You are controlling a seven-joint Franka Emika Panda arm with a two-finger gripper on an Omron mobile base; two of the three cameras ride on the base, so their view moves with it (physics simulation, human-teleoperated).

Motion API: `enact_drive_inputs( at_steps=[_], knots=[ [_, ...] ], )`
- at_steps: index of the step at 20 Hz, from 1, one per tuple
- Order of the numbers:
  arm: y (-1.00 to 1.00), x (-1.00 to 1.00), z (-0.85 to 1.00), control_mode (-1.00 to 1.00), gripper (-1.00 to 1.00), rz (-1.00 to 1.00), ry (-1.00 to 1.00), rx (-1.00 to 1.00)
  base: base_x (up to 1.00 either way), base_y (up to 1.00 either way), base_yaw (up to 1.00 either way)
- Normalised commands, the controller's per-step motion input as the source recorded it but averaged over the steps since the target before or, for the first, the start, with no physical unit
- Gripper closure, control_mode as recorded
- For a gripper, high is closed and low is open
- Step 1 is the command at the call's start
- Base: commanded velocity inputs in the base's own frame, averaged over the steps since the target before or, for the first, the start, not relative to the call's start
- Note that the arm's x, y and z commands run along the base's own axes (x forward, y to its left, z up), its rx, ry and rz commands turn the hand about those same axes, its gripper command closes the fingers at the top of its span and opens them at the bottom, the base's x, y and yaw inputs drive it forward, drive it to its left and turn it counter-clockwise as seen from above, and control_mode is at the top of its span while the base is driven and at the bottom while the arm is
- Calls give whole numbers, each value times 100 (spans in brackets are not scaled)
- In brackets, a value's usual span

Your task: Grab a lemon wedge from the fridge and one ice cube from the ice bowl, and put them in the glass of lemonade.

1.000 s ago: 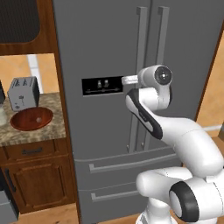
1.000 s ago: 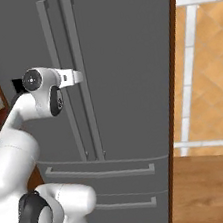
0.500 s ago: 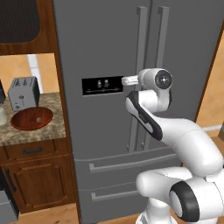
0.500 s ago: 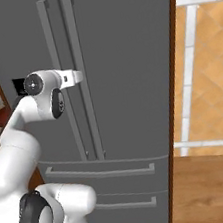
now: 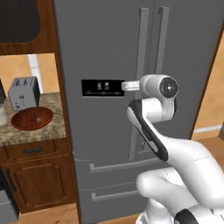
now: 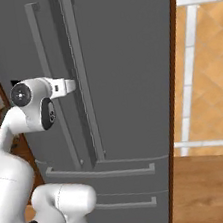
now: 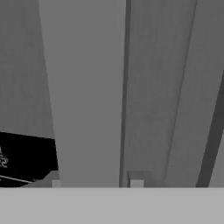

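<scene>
**Operator:** Where is the fridge [image 5: 100, 43] handle against my jaws?

**Spotter:** In your hand view the gripper [image 7: 96, 181] is right up at the door. The left door's handle [image 7: 87, 87] runs straight up between the two fingertips [image 7: 136, 180], one on each edge of the bar.

**Operator:** Am I clamped on it?

**Spotter:** I can't tell. Your tips sit tight beside the bar, but contact isn't clear.

**Operator:** What else is close?

**Spotter:** The black dispenser panel [image 7: 22, 157] is just beside one tip. The left door is slightly open; the right door is shut. The ice bowl [image 5: 31, 118] is well apart from your jaws, on the counter beyond that panel, in front of the toaster [image 5: 24, 92].
</scene>
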Motion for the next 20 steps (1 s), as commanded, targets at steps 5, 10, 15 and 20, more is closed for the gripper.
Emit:
enact_drive_inputs(
  at_steps=[5,10,15,20],
  knots=[
    [1,-100,39,-100,100,0,0,14,0,0,0],
    [8,-71,54,-100,100,0,0,0,0,0,0],
    [17,-62,62,-100,-100,0,1,0,0,0,0],
    [15,-54,59,-100,-100,-1,1,0,0,0,0]
  ],
)
